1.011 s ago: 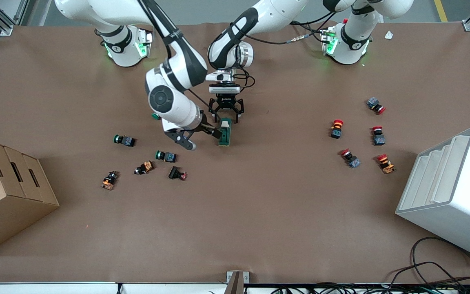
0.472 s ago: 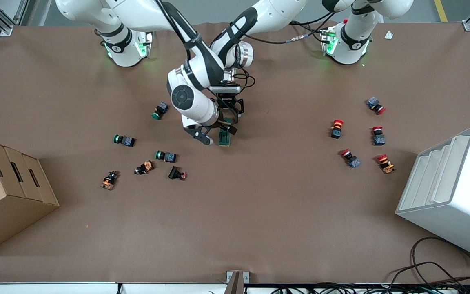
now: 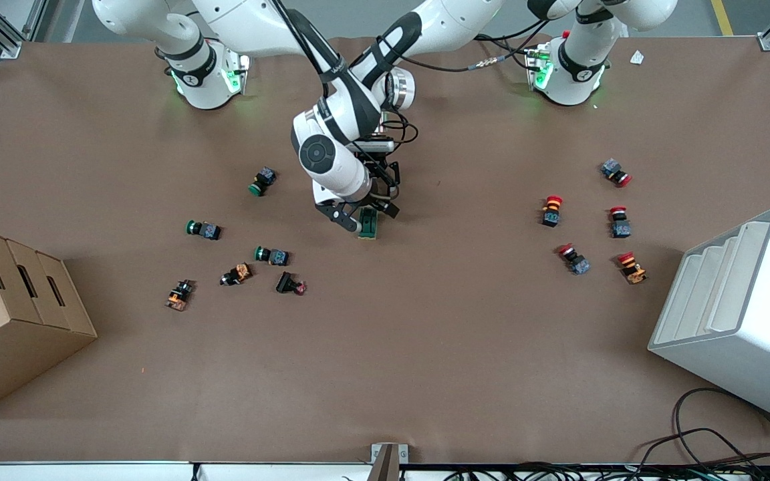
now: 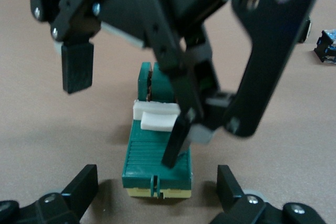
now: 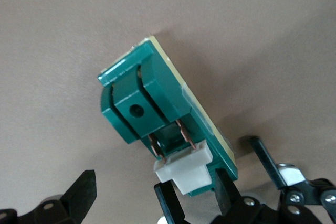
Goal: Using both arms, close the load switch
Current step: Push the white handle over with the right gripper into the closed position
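Near the middle of the brown table (image 3: 425, 347), the green load switch (image 3: 369, 224) lies flat, its white lever (image 4: 156, 116) on top. Both arms meet over it: the right end effector (image 4: 128, 121) hangs spread, one finger touching the switch beside the lever, the other in the air alongside; the left end effector (image 4: 157, 187) sits released, fingers straddling the switch's end, not touching.

There are two white robot arms, the left arm (image 3: 452, 27) and the right arm (image 3: 278, 40). One green load switch (image 3: 369, 225) sits on the brown table (image 3: 425, 347). Eleven little push buttons lie around: six (image 3: 236, 274) at the right arm's end, five (image 3: 573, 258) at the left arm's end. There is one cardboard box (image 3: 11, 314) and one white bin (image 3: 739, 314).
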You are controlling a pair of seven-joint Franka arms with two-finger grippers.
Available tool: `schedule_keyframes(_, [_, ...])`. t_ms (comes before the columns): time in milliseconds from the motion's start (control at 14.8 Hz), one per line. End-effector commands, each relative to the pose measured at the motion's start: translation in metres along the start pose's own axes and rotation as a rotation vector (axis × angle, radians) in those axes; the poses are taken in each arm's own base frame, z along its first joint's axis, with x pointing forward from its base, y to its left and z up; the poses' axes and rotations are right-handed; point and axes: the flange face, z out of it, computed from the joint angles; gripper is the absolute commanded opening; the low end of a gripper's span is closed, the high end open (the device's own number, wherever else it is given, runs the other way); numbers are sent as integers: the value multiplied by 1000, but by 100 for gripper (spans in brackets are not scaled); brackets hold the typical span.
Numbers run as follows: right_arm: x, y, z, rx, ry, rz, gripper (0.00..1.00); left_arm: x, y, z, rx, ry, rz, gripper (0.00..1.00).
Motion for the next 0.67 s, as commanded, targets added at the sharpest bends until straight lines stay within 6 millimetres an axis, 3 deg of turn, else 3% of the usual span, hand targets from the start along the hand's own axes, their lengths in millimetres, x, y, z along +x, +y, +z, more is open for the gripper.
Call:
schedule_keyframes(0, [-3, -2, 2, 18, -6, 26, 100, -30, -11, 4, 8, -35, 28, 99])
schedule_keyframes(607, [25, -20, -26, 81, 2, 60, 100, -27, -10, 5, 7, -33, 24, 100])
